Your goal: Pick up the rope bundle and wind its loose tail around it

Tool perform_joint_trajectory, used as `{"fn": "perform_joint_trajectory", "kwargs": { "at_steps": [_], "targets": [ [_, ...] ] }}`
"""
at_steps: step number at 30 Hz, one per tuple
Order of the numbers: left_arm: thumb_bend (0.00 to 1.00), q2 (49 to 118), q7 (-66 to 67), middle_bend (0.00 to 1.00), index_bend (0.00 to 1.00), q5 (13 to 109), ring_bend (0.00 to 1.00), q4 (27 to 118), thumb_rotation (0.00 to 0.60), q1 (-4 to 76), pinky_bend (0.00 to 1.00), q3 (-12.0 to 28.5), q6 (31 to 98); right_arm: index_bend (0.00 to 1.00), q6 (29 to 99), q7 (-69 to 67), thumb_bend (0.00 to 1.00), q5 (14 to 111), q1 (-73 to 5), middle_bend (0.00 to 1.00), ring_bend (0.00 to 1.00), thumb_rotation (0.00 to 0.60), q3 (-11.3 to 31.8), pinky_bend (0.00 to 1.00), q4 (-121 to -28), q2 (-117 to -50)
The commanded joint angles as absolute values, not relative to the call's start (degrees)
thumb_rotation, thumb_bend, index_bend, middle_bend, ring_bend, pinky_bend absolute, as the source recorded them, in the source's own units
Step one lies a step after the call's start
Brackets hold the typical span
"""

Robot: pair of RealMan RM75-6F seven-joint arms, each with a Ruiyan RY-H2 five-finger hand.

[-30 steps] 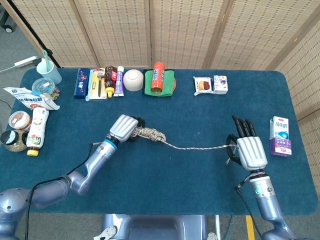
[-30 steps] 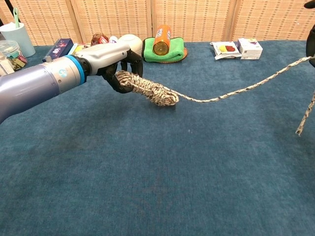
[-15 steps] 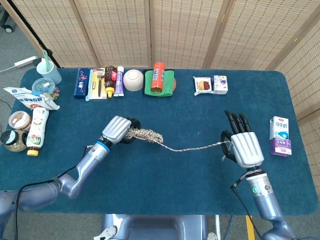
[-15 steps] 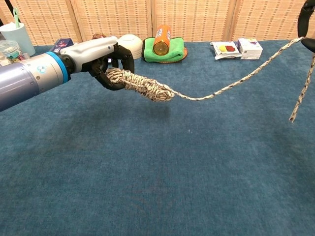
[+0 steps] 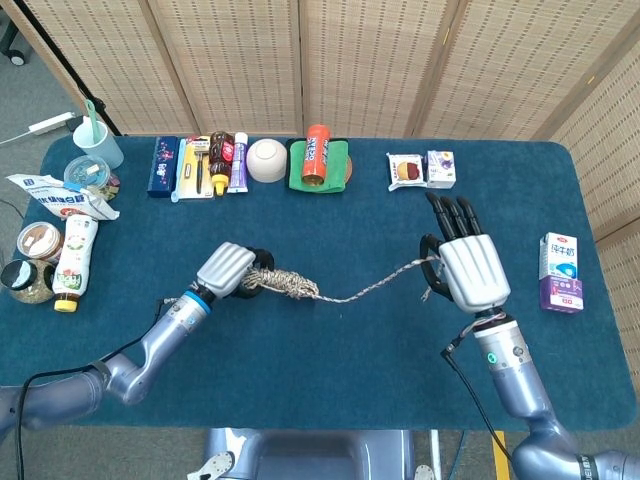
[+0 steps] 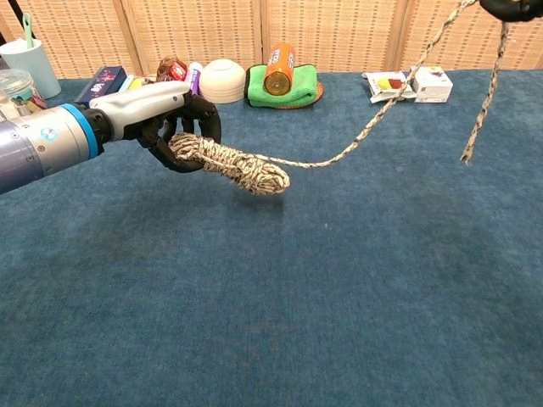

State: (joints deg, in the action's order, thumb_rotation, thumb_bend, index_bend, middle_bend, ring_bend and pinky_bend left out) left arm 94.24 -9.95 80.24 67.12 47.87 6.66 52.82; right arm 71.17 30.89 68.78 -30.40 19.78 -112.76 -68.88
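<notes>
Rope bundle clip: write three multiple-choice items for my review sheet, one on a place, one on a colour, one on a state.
1. Where is the rope bundle?
A. Held clear of the table
B. Lying on the table
C. In the white bowl

2. What colour is the cloth under the orange bottle?
A. Red
B. Green
C. Yellow

3. What is the right hand doing?
A. Resting empty
B. Holding the milk carton
C. Holding the loose tail

Key: 1 A, the left hand grips it above the cloth-covered table; 2 B, green in both views; 3 C, the tail runs up to it.

Bright, even light; soft, faint shadows
</notes>
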Motion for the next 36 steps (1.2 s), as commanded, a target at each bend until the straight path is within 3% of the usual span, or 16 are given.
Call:
{"fn": "perform_joint_trajectory", "kwargs": {
  "at_steps": [1,6,17,27,36],
  "targets": [
    [0.38,93.4,-11.3,0.51,0.69,81.3,0.52,67.8,0.600,47.6,0.64,5.9,52.6,0.70,68.8,32.9,0.52,62.2,-34.5,0.00,0.00,0.600,23.5,0.00,-111.1,-69.1],
    [0.38,91.1,-14.9,0.51,0.69,83.9,0.52,70.8,0.600,47.3,0.64,4.8,53.4,0.70,64.9,31.8,0.52,52.6,-40.0,0.00,0.00,0.600,27.6,0.00,-104.2,-70.7],
    [0.38,84.9,-20.6,0.51,0.69,88.5,0.52,78.4,0.600,46.3,0.64,3.2,56.6,0.70,61.8,28.8,0.52,46.4,-45.9,0.00,0.00,0.600,28.1,0.00,-90.9,-75.1],
    [0.37,81.9,-28.4,0.51,0.70,88.3,0.52,84.6,0.600,46.7,0.64,4.8,57.2,0.70,56.3,23.6,0.52,42.1,-47.5,0.00,0.00,0.600,24.7,0.00,-81.9,-80.2],
    [0.37,85.2,-25.3,0.51,0.71,84.1,0.53,85.7,0.600,47.5,0.64,9.3,58.3,0.70,55.7,19.4,0.52,46.0,-46.3,0.00,0.00,0.600,20.2,0.00,-79.8,-84.0]
  ]
}}
